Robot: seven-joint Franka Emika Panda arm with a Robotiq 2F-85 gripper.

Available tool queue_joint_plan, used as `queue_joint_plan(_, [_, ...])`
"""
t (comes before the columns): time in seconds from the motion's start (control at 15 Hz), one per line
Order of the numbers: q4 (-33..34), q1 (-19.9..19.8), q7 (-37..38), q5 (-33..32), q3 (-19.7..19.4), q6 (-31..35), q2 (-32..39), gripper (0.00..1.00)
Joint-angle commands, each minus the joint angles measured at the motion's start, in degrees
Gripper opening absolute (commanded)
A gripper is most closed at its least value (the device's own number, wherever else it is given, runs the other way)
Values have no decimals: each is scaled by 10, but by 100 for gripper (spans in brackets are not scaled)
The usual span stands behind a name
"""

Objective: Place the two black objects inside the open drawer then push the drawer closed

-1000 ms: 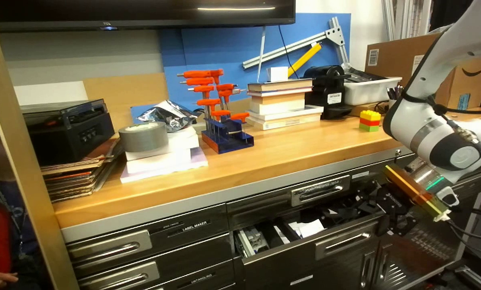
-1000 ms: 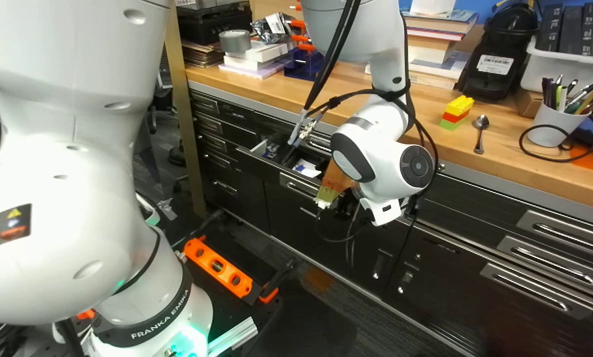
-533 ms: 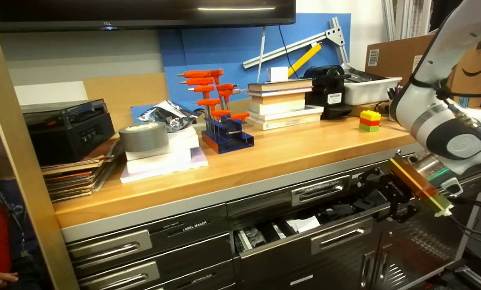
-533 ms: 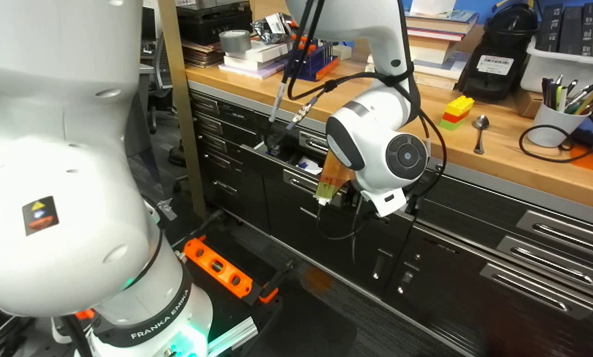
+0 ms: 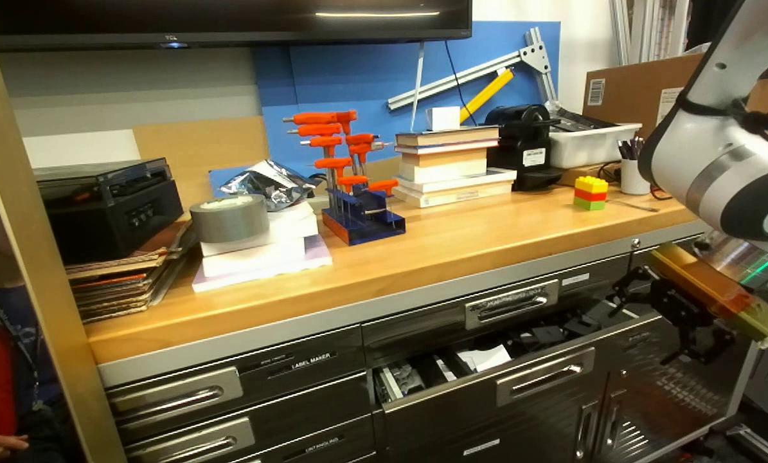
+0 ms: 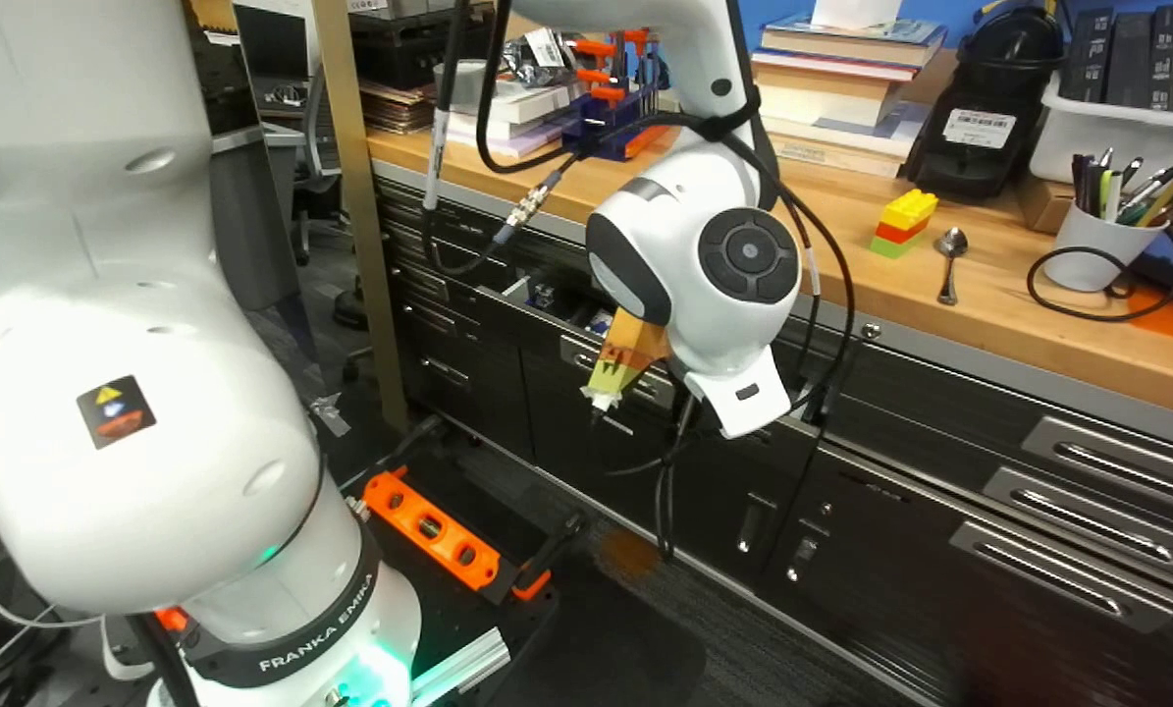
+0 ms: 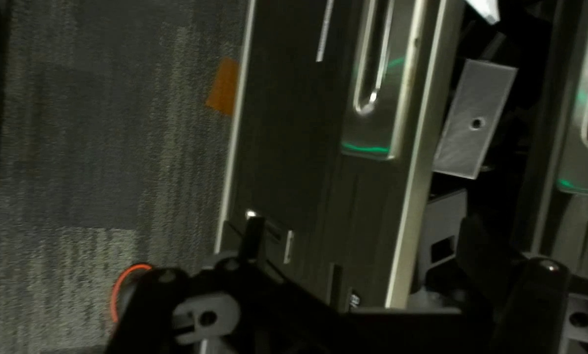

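Near the gripper (image 5: 641,336), spread wide and empty, the drawer (image 5: 454,421), presumably to be closed now, is best pushed squarely at its bar handle (image 5: 546,380).

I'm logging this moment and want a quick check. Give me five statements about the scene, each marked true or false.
1. The drawer stands open. True.
2. Everything in the drawer is black. False: white paper lies in it.
3. A spoon lies on the counter. True.
4. Something is being gripped. False: the fingers are open and hold nothing.
5. The bricks are yellow on top. True.
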Motion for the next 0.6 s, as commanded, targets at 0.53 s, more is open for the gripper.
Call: queue_joint_plan(0.53, [5,165,481,-512,-103,-40,102,100])
